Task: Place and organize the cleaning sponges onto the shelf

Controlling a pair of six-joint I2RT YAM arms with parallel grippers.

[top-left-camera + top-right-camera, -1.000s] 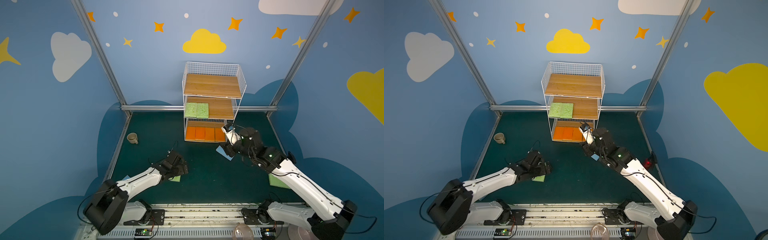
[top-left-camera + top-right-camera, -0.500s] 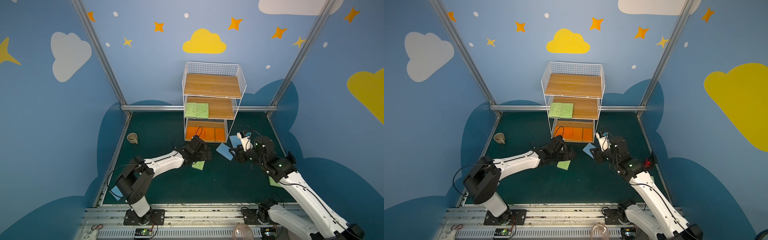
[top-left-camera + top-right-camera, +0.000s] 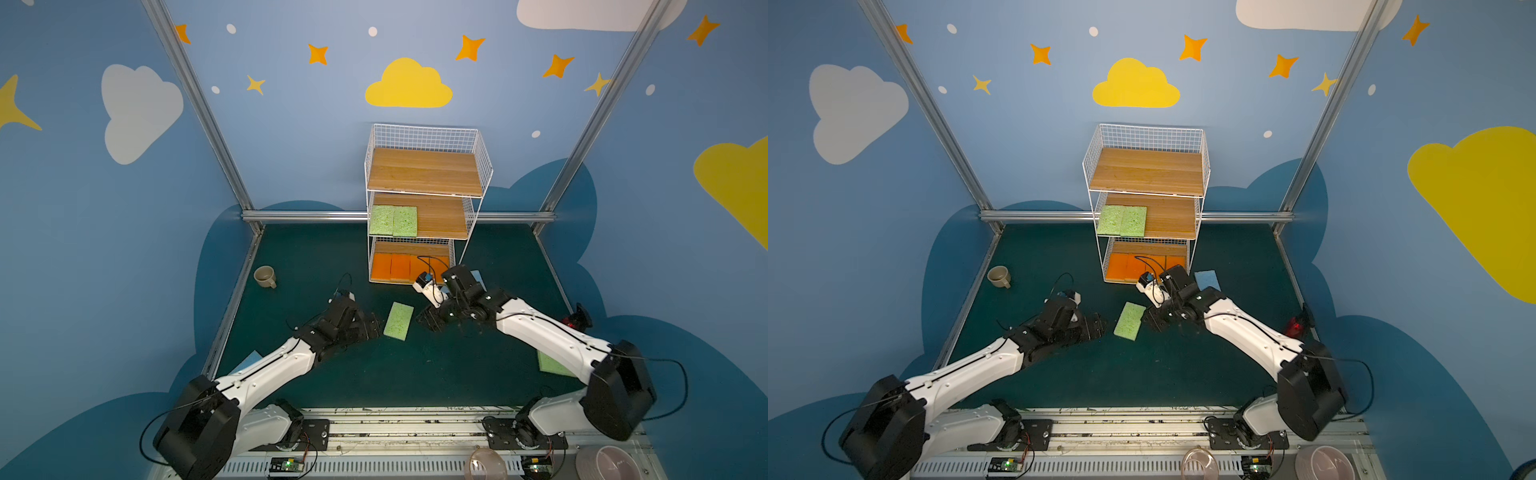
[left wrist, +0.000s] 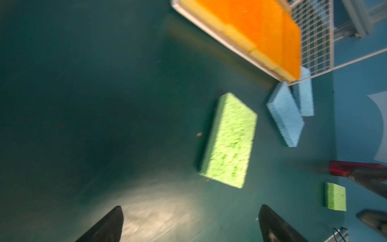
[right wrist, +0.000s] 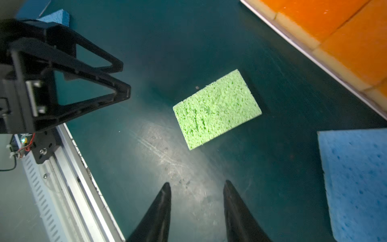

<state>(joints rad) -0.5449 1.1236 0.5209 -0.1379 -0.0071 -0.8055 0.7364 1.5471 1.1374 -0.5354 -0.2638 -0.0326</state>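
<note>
Sponges in orange [image 3: 392, 268]: four, in a row on bottom board of shelf [image 3: 424, 172]. Two green sponges [image 3: 392, 220] side by side on middle board; loose green sponge [image 3: 399, 321] flat on counter [image 3: 415, 374] between both tools; fourth green sponge [image 4: 335, 196] partly under right arm. Two blue sponges [image 4: 287, 117] touching, near shelf corner; third blue sponge [image 5: 57, 15] under left arm. Left tool [image 3: 375, 326] wide open, empty, just beside loose green sponge. Right tool [image 5: 196, 183] narrowly open, empty, near same sponge.

White links [image 3: 274, 365], black joints [image 3: 199, 428], thin cables [image 3: 686, 386], black triangular left pincer [image 5: 125, 79].
</note>
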